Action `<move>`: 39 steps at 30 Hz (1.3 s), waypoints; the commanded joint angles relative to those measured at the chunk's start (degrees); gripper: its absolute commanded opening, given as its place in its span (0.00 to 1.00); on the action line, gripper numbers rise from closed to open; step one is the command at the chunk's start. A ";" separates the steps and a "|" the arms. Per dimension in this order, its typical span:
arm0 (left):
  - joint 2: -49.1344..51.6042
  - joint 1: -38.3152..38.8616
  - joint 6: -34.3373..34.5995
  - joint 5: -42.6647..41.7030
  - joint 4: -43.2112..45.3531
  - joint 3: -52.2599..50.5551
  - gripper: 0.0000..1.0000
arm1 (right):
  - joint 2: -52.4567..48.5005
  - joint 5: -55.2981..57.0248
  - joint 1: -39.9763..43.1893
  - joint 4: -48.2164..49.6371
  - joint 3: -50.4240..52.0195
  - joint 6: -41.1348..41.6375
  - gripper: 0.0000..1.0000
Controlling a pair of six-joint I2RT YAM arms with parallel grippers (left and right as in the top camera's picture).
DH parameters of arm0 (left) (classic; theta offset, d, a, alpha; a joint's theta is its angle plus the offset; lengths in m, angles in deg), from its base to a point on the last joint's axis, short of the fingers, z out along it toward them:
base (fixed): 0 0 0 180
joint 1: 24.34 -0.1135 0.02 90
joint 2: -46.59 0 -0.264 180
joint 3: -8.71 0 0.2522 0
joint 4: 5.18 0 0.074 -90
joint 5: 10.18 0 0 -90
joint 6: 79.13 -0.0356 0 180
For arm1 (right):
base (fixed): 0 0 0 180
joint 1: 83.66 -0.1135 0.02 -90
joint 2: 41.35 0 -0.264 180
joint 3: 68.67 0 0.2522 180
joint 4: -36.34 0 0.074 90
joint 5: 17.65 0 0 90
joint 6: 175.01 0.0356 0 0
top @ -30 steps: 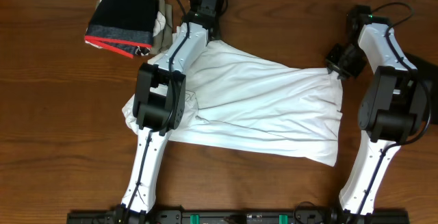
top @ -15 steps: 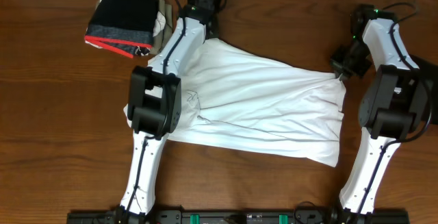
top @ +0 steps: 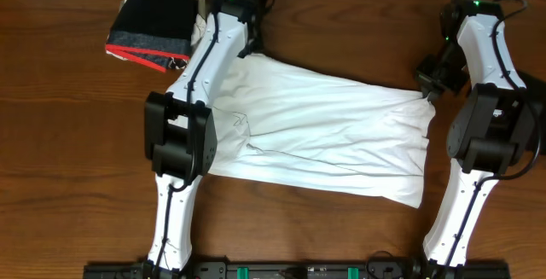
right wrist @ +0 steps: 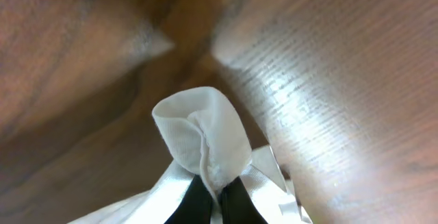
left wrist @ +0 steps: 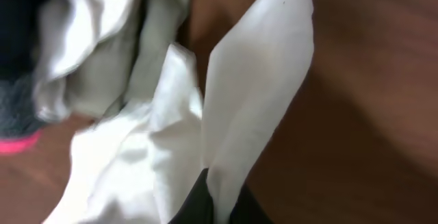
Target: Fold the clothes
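- A dark wooden counter (top: pixel 68 142) carries a white shirt (top: pixel 324 134), which lies wrinkled across its middle between two robot arms. A stack of dark clothes (top: pixel 153 19) sits at the far-left corner.
- The left tool (left wrist: pixel 207 202) is pressed together on a thin edge of the shirt at its far-left corner, just beside the stack. The right tool (right wrist: pixel 217 195) pinches a small bunched nub of cloth at the shirt's far-right corner.
- Both holds look shallow. The right one has only a rolled tip of fabric, so a sharp pull could slip it free, drop that corner and leave the fold lopsided.
- The left hold sits close to the stack, where pale cloth also shows. A careless sweep could drag that cloth along or knock the stack over.
- The shirt's left side runs under the left arm, which could snag the thin cloth as it swings.
- If one arm lifts or travels more than the other, the hem would likely skew and creases would be trapped in the fold.
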 commanded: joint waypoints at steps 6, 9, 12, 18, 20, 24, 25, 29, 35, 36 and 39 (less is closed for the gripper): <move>-1.38 -3.52 2.75 -2.84 -5.07 0.31 0.06 | 6.16 2.62 0.37 -3.41 -1.14 -0.07 0.02; -1.38 -4.44 3.30 -4.31 -6.05 0.20 0.06 | 8.26 4.63 0.37 -5.90 -1.14 -0.07 0.02; -1.38 -4.94 3.41 -4.31 -7.39 0.20 0.06 | 9.20 6.10 0.31 -8.87 -1.14 -0.07 0.02; -1.38 -5.01 3.43 -5.81 -11.39 0.20 0.06 | 9.25 6.19 -1.22 -13.31 -0.66 -1.11 0.02; -1.38 -5.01 3.58 -5.79 -12.85 0.20 0.06 | 9.25 5.95 -2.40 -13.31 -0.11 -2.05 0.02; -1.38 -5.07 3.56 -5.79 -15.69 0.20 0.06 | 9.44 5.99 -5.07 -13.31 1.66 -1.95 0.01; -1.38 -5.11 3.58 -5.79 -16.61 0.20 0.06 | 9.55 6.03 -5.66 -13.31 2.12 -1.77 0.01; -1.38 -5.11 3.56 -5.84 -20.11 0.20 0.06 | 11.19 6.51 -7.76 -13.31 3.98 0.33 0.01; -1.38 -5.11 3.52 -7.23 -21.57 0.20 0.06 | 17.07 9.05 -9.64 -13.29 8.09 1.66 0.02; -1.38 -5.11 3.52 -7.63 -21.62 0.17 0.06 | 18.05 9.09 -9.90 -13.29 9.14 1.64 0.02; -1.38 -5.11 3.50 -9.16 -22.05 -0.24 0.06 | 20.35 9.18 -10.62 -12.20 13.16 1.68 0.02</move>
